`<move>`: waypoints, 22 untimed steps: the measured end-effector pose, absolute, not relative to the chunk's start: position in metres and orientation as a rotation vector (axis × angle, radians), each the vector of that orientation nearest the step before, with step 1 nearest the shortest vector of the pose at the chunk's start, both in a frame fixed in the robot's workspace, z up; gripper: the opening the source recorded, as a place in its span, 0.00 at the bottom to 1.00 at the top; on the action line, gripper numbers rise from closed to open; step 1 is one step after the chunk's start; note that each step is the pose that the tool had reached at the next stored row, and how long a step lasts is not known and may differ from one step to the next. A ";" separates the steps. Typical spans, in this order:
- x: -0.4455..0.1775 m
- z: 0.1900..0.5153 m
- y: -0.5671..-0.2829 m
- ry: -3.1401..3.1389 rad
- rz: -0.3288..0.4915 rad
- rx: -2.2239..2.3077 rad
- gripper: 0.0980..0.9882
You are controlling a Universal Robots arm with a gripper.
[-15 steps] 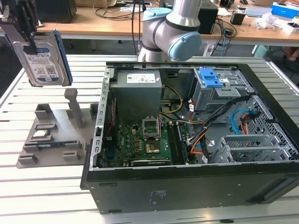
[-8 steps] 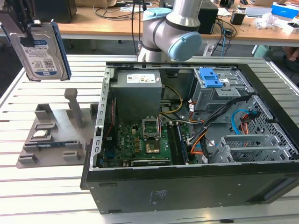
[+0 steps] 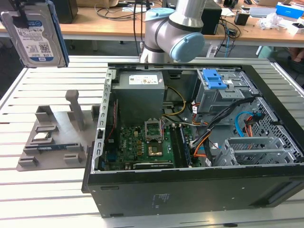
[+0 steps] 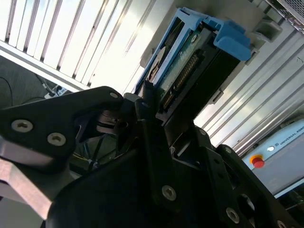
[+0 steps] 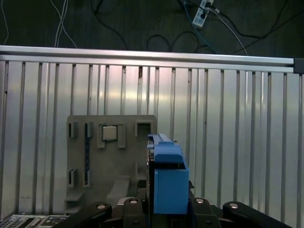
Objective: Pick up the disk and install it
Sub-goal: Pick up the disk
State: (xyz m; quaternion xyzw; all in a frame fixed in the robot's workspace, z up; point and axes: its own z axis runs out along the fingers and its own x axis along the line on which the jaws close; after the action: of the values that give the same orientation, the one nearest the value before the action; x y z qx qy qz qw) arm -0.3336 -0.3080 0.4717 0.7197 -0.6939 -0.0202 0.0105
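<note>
In both wrist views the claw (image 5: pixel 168 211) is clamped on the disk (image 5: pixel 168 183), with a black finger (image 4: pixel 151 137) pressed against each flat face and the blue frame projecting beyond the fingertips. In the exterior view the disk (image 3: pixel 39 35) hangs in the air at the exterior view's upper left, roughly upright, label side toward the camera, clear of every surface. Beneath it, on the ribbed aluminium worktop (image 3: pixel 52 194), lies a grey parts fixture (image 5: pixel 118 161) carrying a processor chip (image 5: pixel 109 133) and a memory module (image 5: pixel 87 152) in its slots. The disk is well apart from the open computer case (image 3: pixel 190 192), which lies on its side toward the exterior view's right. Inside the case are the motherboard (image 3: pixel 137 142), the power supply (image 3: pixel 141 95) and a drive cage with a blue latch (image 3: pixel 213 78). The robot arm (image 3: pixel 178 33) rises behind the case, and a wooden desk (image 3: pixel 109 28) stands beyond it.
</note>
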 end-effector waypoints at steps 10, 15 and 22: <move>-0.334 0.524 -0.300 -2.166 -0.063 2.246 0.30; -0.333 0.540 -0.299 -2.165 -0.063 2.246 0.30; -0.332 0.540 -0.299 -2.166 -0.063 2.246 0.30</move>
State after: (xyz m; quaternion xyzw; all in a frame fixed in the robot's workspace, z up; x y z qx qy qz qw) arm -0.3319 -0.2985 0.5403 0.7196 -0.6940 -0.0202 0.0105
